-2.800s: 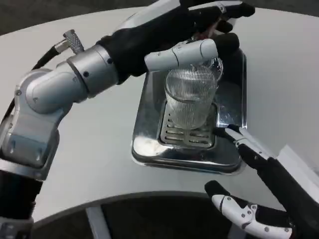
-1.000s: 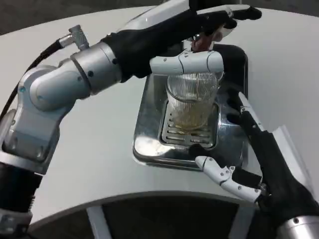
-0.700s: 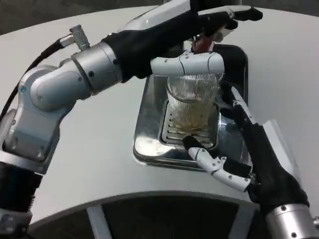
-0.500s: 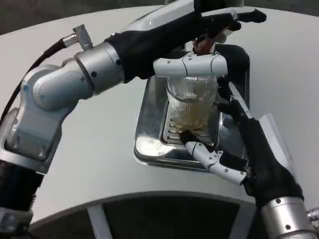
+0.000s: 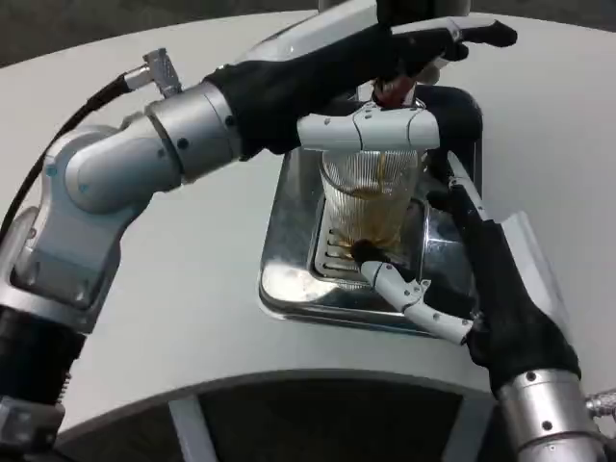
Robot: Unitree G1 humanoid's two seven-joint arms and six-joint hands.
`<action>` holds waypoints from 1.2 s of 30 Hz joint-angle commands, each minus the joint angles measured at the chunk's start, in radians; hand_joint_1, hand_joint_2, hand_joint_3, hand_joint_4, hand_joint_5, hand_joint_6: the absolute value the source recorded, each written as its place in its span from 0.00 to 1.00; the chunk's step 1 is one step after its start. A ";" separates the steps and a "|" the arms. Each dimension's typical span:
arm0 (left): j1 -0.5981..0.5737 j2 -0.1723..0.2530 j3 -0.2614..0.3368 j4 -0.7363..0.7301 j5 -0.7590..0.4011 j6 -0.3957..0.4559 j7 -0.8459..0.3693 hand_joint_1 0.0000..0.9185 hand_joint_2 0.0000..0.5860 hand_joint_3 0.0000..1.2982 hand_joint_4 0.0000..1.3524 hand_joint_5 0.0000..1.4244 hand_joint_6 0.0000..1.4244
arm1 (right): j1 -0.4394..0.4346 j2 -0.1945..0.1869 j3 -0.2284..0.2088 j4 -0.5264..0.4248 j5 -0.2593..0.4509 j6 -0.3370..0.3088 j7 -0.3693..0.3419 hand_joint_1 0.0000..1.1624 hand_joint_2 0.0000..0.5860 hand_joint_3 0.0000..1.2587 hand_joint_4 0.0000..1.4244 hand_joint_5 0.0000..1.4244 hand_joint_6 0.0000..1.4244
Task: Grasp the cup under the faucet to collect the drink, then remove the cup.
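Observation:
A ribbed clear cup [image 5: 371, 197] stands upright on the grate of the shiny metal drip tray [image 5: 287, 245], under the faucet. Amber drink fills its lower part and a thin stream runs into it. My left hand [image 5: 385, 58] reaches across from the left and grips the red faucet lever [image 5: 393, 92], its white thumb lying just above the cup's rim. My right hand [image 5: 486, 289] comes in from the lower right. Its spread fingers bracket the cup: the thumb [image 5: 397, 286] by the base at the front, the other fingers at the cup's right side. Firm contact cannot be told.
The drip tray sits on a white round table [image 5: 173, 289], whose front edge [image 5: 289, 380] curves just below the tray. My left forearm [image 5: 144, 154] spans the table's left half above the surface. The dark dispenser body [image 5: 457, 111] rises behind the cup.
The cup has gone from no drink to partly filled with amber drink. My right hand has moved in from the lower right and closed in around the cup's base and right side.

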 commanded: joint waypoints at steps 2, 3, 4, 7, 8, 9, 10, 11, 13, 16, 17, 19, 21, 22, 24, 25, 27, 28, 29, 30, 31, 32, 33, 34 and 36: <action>0.008 0.013 -0.020 0.023 0.021 -0.011 -0.031 0.00 0.16 0.11 0.02 0.07 0.13 | -0.015 0.002 0.002 0.021 -0.003 0.001 -0.024 0.59 0.44 0.04 0.05 0.09 0.13; 0.008 0.014 -0.019 0.025 0.021 -0.013 -0.031 0.00 0.16 0.11 0.02 0.07 0.13 | -0.019 0.001 0.001 0.027 -0.001 -0.003 -0.027 0.59 0.44 0.04 0.05 0.09 0.13; 0.007 0.014 -0.019 0.027 0.021 -0.014 -0.031 0.00 0.16 0.11 0.02 0.07 0.13 | -0.022 0.000 0.000 0.032 0.000 -0.005 -0.030 0.59 0.44 0.04 0.05 0.09 0.13; 0.004 0.015 -0.017 0.035 0.019 -0.019 -0.032 0.00 0.16 0.11 0.02 0.07 0.13 | -0.037 -0.002 -0.002 0.058 0.010 -0.030 -0.045 0.58 0.44 0.05 0.05 0.10 0.13; 0.004 0.016 -0.017 0.037 0.019 -0.020 -0.032 0.00 0.16 0.11 0.02 0.07 0.13 | -0.042 -0.003 -0.002 0.069 0.014 -0.039 -0.051 0.58 0.44 0.05 0.05 0.10 0.12; 0.003 0.017 -0.017 0.039 0.018 -0.022 -0.032 0.00 0.16 0.11 0.02 0.07 0.13 | -0.049 -0.005 -0.002 0.082 0.017 -0.050 -0.057 0.58 0.44 0.05 0.05 0.10 0.12; 0.002 0.017 -0.016 0.042 0.017 -0.024 -0.032 0.00 0.16 0.11 0.02 0.07 0.13 | -0.053 -0.007 -0.002 0.091 0.020 -0.057 -0.061 0.58 0.44 0.05 0.05 0.10 0.12; 0.001 0.018 -0.016 0.044 0.017 -0.026 -0.032 0.00 0.16 0.11 0.02 0.07 0.13 | -0.058 -0.008 -0.004 0.104 0.025 -0.067 -0.066 0.58 0.44 0.05 0.05 0.10 0.12; -0.001 0.021 -0.015 0.050 0.016 -0.031 -0.033 0.00 0.16 0.12 0.02 0.07 0.13 | -0.071 -0.008 -0.008 0.136 0.035 -0.090 -0.079 0.59 0.44 0.05 0.05 0.10 0.12; -0.003 0.024 -0.013 0.060 0.014 -0.038 -0.033 0.00 0.16 0.12 0.03 0.07 0.13 | -0.086 -0.010 -0.009 0.170 0.040 -0.109 -0.095 0.60 0.42 0.05 0.06 0.10 0.10; -0.004 0.024 -0.013 0.062 0.014 -0.040 -0.033 0.00 0.16 0.12 0.03 0.07 0.13 | -0.091 -0.011 -0.009 0.180 0.043 -0.113 -0.099 0.60 0.42 0.05 0.06 0.10 0.10; -0.006 0.026 -0.013 0.070 0.013 -0.046 -0.034 0.00 0.16 0.12 0.03 0.07 0.13 | -0.102 -0.009 -0.007 0.205 0.045 -0.120 -0.110 0.63 0.41 0.05 0.06 0.10 0.09; -0.009 0.028 -0.012 0.077 0.012 -0.050 -0.035 0.00 0.16 0.12 0.03 0.07 0.13 | -0.109 -0.009 -0.006 0.221 0.047 -0.126 -0.119 0.63 0.41 0.05 0.06 0.10 0.09; -0.010 0.028 -0.012 0.079 0.012 -0.053 -0.035 0.00 0.16 0.12 0.03 0.07 0.13 | -0.112 -0.008 -0.006 0.230 0.049 -0.129 -0.123 0.63 0.41 0.05 0.06 0.10 0.09; -0.014 0.028 -0.011 0.085 0.010 -0.057 -0.036 0.00 0.16 0.12 0.03 0.07 0.13 | -0.119 -0.007 -0.006 0.244 0.053 -0.135 -0.130 0.63 0.41 0.05 0.06 0.10 0.09; -0.015 0.028 -0.010 0.088 0.009 -0.059 -0.037 0.00 0.16 0.12 0.03 0.07 0.13 | -0.122 -0.006 -0.006 0.251 0.053 -0.137 -0.135 0.63 0.41 0.05 0.06 0.10 0.09; -0.018 0.027 -0.010 0.093 0.009 -0.062 -0.038 0.00 0.16 0.12 0.03 0.07 0.13 | -0.128 -0.005 -0.005 0.262 0.053 -0.140 -0.142 0.64 0.41 0.05 0.06 0.10 0.09; -0.020 0.026 -0.010 0.095 0.009 -0.064 -0.038 0.00 0.16 0.12 0.03 0.07 0.13 | -0.134 -0.004 -0.006 0.270 0.053 -0.141 -0.147 0.64 0.41 0.05 0.06 0.10 0.09; -0.021 0.026 -0.010 0.097 0.009 -0.066 -0.039 0.00 0.16 0.12 0.03 0.07 0.13 | -0.137 -0.004 -0.007 0.276 0.053 -0.143 -0.150 0.64 0.41 0.05 0.06 0.10 0.09; -0.022 0.026 -0.011 0.099 0.009 -0.067 -0.039 0.00 0.16 0.12 0.03 0.07 0.13 | -0.141 -0.004 -0.008 0.284 0.054 -0.145 -0.155 0.64 0.41 0.05 0.06 0.10 0.09; -0.023 0.026 -0.011 0.101 0.008 -0.068 -0.039 0.00 0.17 0.12 0.03 0.07 0.13 | -0.145 -0.003 -0.009 0.290 0.056 -0.148 -0.159 0.64 0.41 0.05 0.06 0.11 0.09; -0.023 0.026 -0.011 0.101 0.008 -0.069 -0.040 0.00 0.17 0.12 0.03 0.07 0.13 | -0.147 -0.003 -0.010 0.294 0.057 -0.150 -0.161 0.64 0.41 0.05 0.06 0.11 0.09; -0.024 0.026 -0.011 0.102 0.008 -0.070 -0.040 0.00 0.17 0.12 0.03 0.07 0.13 | -0.150 -0.003 -0.010 0.298 0.058 -0.151 -0.164 0.64 0.41 0.05 0.06 0.11 0.09; -0.025 0.026 -0.011 0.103 0.007 -0.071 -0.041 0.00 0.17 0.12 0.03 0.07 0.13 | -0.156 -0.002 -0.011 0.305 0.059 -0.152 -0.168 0.64 0.41 0.05 0.06 0.11 0.09; -0.026 0.026 -0.011 0.104 0.007 -0.072 -0.041 0.00 0.17 0.12 0.03 0.07 0.13 | -0.164 -0.001 -0.011 0.315 0.060 -0.153 -0.173 0.64 0.40 0.05 0.06 0.11 0.09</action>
